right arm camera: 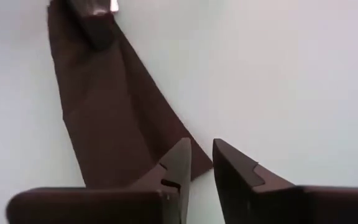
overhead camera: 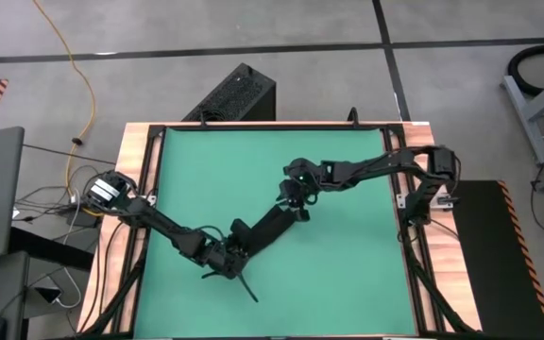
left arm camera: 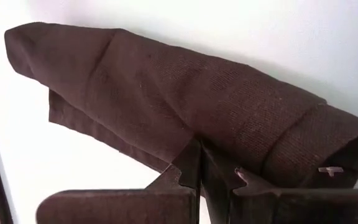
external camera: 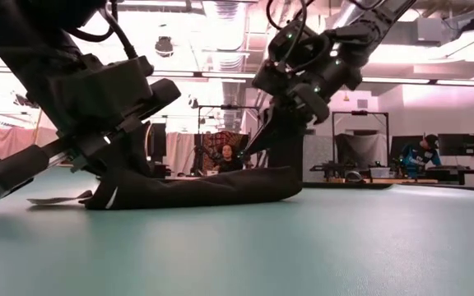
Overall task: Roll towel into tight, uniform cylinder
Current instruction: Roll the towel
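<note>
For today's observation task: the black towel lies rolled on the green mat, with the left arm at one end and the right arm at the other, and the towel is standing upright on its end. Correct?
Not quite. The towel lies flat along the green mat, as the low view shows. The left gripper and right gripper are at its opposite ends.

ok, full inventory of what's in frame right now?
towel: 1, black, rolled into a long bundle lying diagonally near the mat's middle
green mat: 1, covers the tabletop
black ribbed box: 1, on the floor beyond the table's far edge
yellow cable: 1, on the floor, far left
people: 2, seated in the room behind the table
left claw: 1, dark, at the towel's near end, fingers nearly together
right claw: 1, dark, at the towel's far end, slightly parted
</note>
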Controlling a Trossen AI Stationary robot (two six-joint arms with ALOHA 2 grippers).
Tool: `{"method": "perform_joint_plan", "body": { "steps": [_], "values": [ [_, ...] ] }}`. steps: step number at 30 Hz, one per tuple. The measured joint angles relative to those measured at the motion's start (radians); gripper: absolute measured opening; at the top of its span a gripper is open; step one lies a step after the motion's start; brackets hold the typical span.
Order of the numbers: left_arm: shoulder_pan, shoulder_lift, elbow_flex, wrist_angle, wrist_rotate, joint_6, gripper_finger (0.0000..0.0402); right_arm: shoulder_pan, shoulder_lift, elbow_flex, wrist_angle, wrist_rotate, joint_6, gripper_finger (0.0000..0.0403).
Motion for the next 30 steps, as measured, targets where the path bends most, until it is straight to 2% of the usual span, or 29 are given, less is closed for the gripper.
{"method": "perform_joint_plan", "body": {
  "steps": [6, 18, 24, 30],
  "values": [
    [0.013, 0.0, 0.0, -0.011, -0.013, 0.006, 0.0, -0.005, 0.062, -0.002, 0.08, -0.046, -0.008, 0.0077],
    [0.016, 0.0, 0.0, -0.006, -0.025, 0.031, 0.0, -0.015, 0.161, -0.001, 0.098, -0.047, -0.023, 0.0076],
    [0.013, -0.002, 0.0, -0.018, -0.05, 0.031, 0.0, -0.031, 0.178, 0.002, 0.051, -0.047, 0.011, 0.0076],
    [-0.016, -0.03, 0.0, -0.111, -0.087, -0.033, 0.0, -0.031, 0.165, 0.002, -0.025, 0.038, 0.091, 0.0076]
  ]
}}
